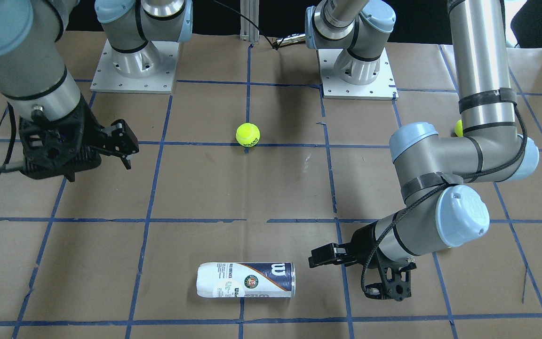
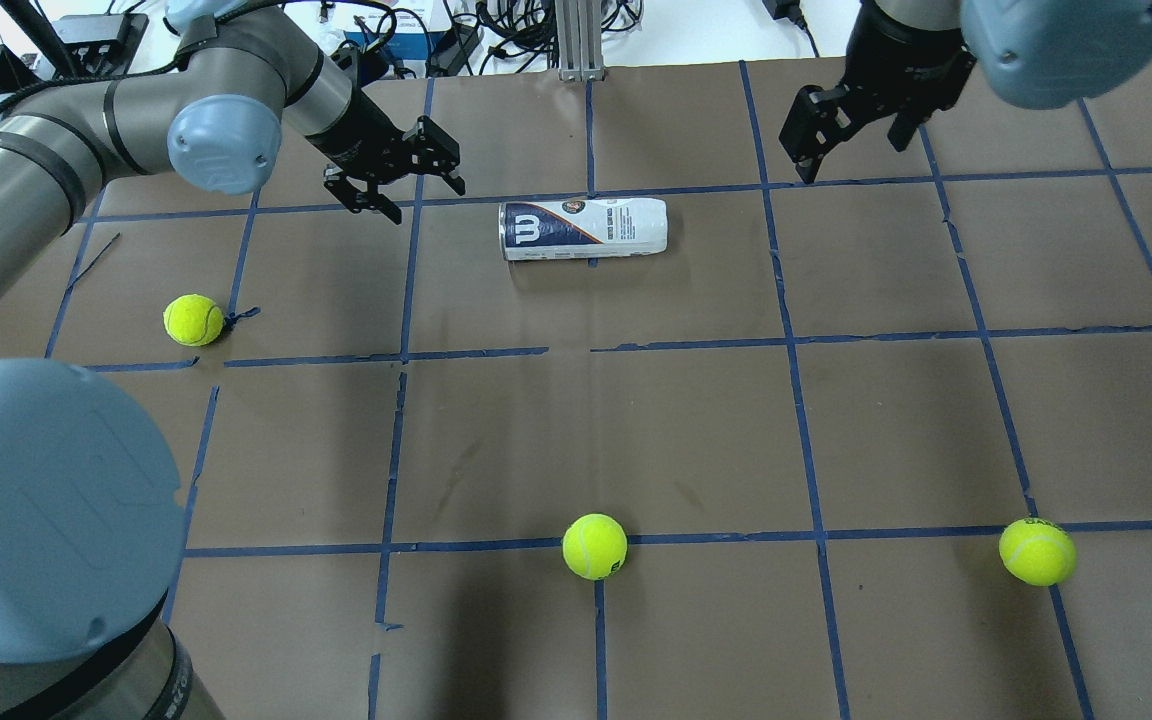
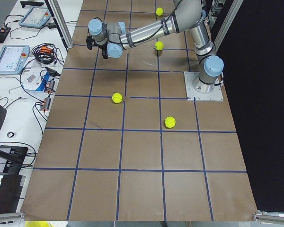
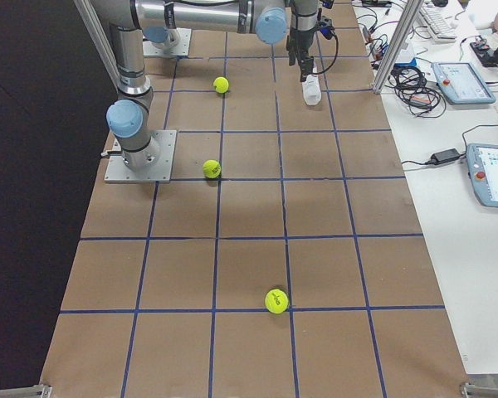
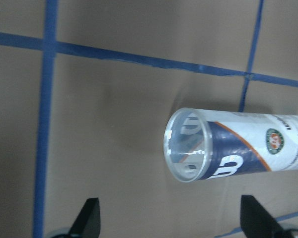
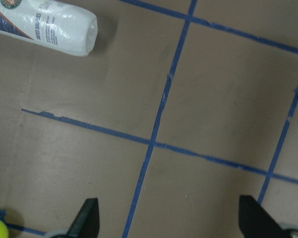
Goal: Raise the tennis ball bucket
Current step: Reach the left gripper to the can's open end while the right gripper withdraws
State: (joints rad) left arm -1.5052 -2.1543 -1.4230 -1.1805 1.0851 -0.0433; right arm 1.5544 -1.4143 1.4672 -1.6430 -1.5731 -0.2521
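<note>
The tennis ball bucket (image 2: 584, 228) lies on its side on the brown paper table, a clear tube with a white-and-navy label and a white "W". It also shows in the front view (image 1: 246, 279). My left gripper (image 2: 426, 198) is open and empty, a little way off the bucket's open navy end; in the left wrist view the bucket (image 5: 233, 148) lies ahead of the spread fingertips, mouth towards the camera. My right gripper (image 2: 856, 160) is open and empty, off the bucket's white end and above the table; the right wrist view shows that white end (image 6: 44, 25).
Four yellow-green tennis balls lie loose on the table: two at the left (image 2: 194, 320), one in the near middle (image 2: 594, 546), one at the near right (image 2: 1037, 551). Blue tape lines grid the paper. The arm bases (image 1: 133, 70) stand at the robot's edge.
</note>
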